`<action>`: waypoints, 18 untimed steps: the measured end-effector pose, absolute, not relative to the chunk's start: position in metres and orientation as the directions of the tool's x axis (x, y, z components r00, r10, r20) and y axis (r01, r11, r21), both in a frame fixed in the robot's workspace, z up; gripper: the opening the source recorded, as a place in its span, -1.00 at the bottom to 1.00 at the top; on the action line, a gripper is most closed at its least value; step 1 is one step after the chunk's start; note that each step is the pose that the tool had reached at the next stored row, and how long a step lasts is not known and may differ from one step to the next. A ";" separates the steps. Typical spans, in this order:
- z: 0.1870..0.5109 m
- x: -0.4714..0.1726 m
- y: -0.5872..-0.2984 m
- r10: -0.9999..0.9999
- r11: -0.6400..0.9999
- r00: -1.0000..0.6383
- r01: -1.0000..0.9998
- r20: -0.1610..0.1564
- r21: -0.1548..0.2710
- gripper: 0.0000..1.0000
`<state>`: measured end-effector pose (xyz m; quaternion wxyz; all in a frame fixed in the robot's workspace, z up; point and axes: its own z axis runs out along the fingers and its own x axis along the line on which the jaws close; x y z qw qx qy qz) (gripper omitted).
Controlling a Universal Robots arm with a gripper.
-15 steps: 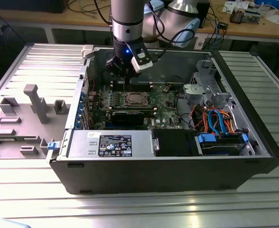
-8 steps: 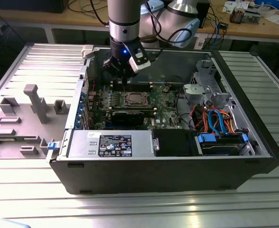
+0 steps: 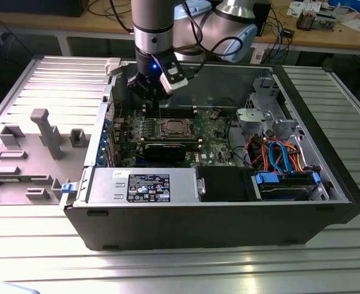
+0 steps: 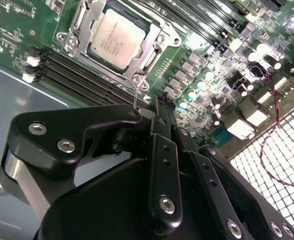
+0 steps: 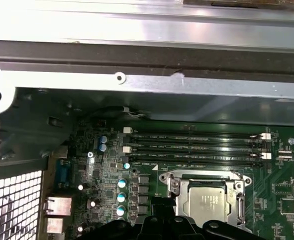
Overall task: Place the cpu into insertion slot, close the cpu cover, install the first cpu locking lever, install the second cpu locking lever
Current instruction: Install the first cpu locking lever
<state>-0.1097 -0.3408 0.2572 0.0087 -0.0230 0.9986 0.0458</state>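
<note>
The cpu point(image 4: 113, 39) lies flat in the insertion slot on the green board, silver top up, and appears again in the exterior view point(image 3: 172, 127) and the first wrist view point(image 5: 210, 206). The silver cpu cover point(image 4: 159, 37) lies down around it, framing the chip point(image 5: 202, 176). A thin metal lever rod point(image 4: 137, 95) stands up from one corner of the socket. My gripper point(image 4: 160, 106) hovers just above the board beside that corner, its black fingers closed together with nothing between them. In the exterior view the gripper point(image 3: 149, 92) hangs over the case's back left, toward the exterior view's left of the socket.
Long memory slots point(image 5: 197, 147) run beside the socket. A long black card point(image 3: 165, 149) lies in front of it. A power supply point(image 3: 143, 184) and a drive cage with coloured cables point(image 3: 278, 153) fill the case's front and right. Grey fixtures point(image 3: 45, 131) stand outside.
</note>
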 end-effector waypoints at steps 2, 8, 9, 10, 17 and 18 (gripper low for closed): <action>0.257 -0.111 -0.339 -0.045 0.995 -0.999 -0.047 -0.019 0.091 -0.79; 0.257 -0.112 -0.330 -0.046 0.995 -0.999 -0.047 -0.019 0.091 -0.79; 0.257 -0.112 -0.329 -0.046 0.995 -0.999 -0.047 -0.019 0.091 -0.79; 0.257 -0.112 -0.328 -0.046 0.995 -0.999 -0.047 -0.019 0.091 -0.79; 0.257 -0.112 -0.322 -0.048 0.995 -0.999 -0.049 -0.019 0.091 -0.79; 0.257 -0.112 -0.322 -0.048 0.995 -0.999 -0.049 -0.019 0.091 -0.79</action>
